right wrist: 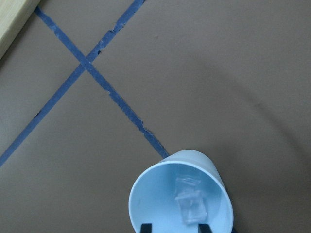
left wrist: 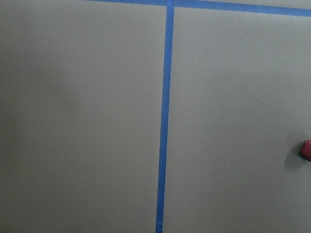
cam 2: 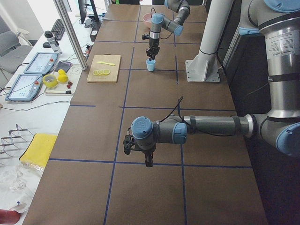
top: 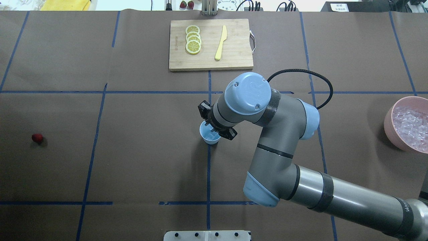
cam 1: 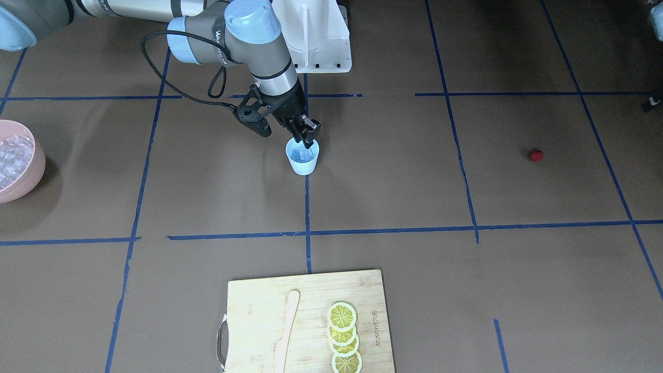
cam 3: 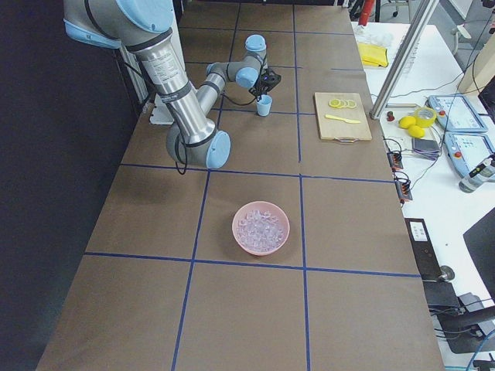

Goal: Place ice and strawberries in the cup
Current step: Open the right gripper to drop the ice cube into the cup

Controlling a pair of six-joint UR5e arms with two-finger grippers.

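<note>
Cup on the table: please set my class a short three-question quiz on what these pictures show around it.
1. True or false: the strawberry is already in the cup.
2. Pick one. Inside the cup lies: A lemon slices; B ice; C nothing.
3. Short answer: which arm's jaws hang over the cup?
Key: 1 false, it lies on the table, far from the cup; 2 B; 3 the right arm.

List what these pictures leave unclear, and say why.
Left gripper: exterior left view only, so its height over the table is hard to judge.
Strawberry: cut by left wrist view's right edge; tiny elsewhere.
Ice count in cup: clear cubes blur together.
Right gripper: fingers cut by right wrist view's bottom edge.
</note>
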